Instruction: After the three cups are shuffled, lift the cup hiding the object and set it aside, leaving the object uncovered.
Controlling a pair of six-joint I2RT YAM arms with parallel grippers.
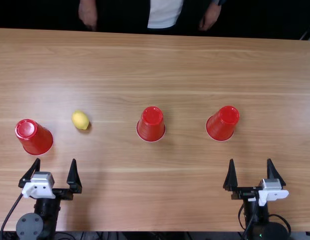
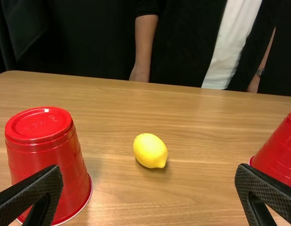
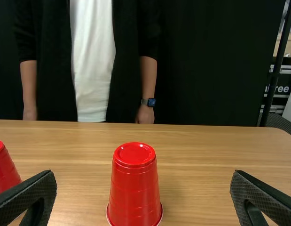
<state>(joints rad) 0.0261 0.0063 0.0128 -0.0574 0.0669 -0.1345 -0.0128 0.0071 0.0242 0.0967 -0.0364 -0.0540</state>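
From my station I see the lemon lying bare on the tabletop. It sits between the left cup and the middle cup, nearer the left one and touching neither. All three red cups stand mouth down in a loose row, with the right cup well off to the other side. The left pincer sits near the tabletop's near edge, just short of the left cup, its fingers spread wide and gripping nothing. The right pincer is likewise spread and empty, short of the right cup. With the lemon uncovered, I judge that no cup needs lifting at this instant. Either the hiding has not begun or the uncovering is done, and I cannot tell which. If a shuffle is to come, the right thing is to move neither arm, leave both pincers spread and back from the row, and follow only the cup that goes over the lemon. When I do go in, I would straddle that cup low on its wall, close gently so the thin plastic does not buckle, and lift straight up before carrying it sideways, so the rim cannot nudge the lemon into rolling.
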